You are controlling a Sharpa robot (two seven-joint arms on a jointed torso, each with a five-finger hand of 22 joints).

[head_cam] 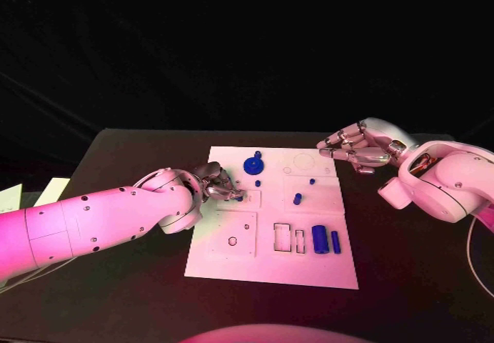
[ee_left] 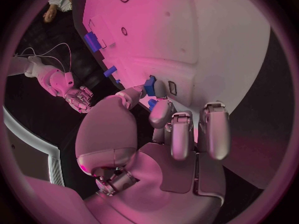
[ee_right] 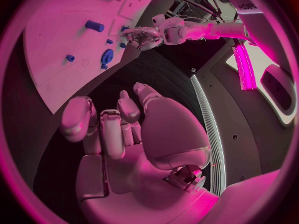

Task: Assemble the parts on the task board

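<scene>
Several blue parts dot the white task board [head_cam: 270,268] on the black worktop [head_cam: 412,271]: a round piece [head_cam: 252,166] near the far edge, two cylinders [head_cam: 320,239] nearer. Left hand [head_cam: 213,184] pinches a small blue part [ee_left: 150,85] at the board's left edge. Right hand [head_cam: 357,146] hovers beyond the far right corner, fingers curled, holding nothing.

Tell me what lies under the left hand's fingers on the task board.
The left hand sits over the task board's left edge. The left wrist view shows a small blue part at its fingertips. The board directly beneath the fingers is covered.
</scene>
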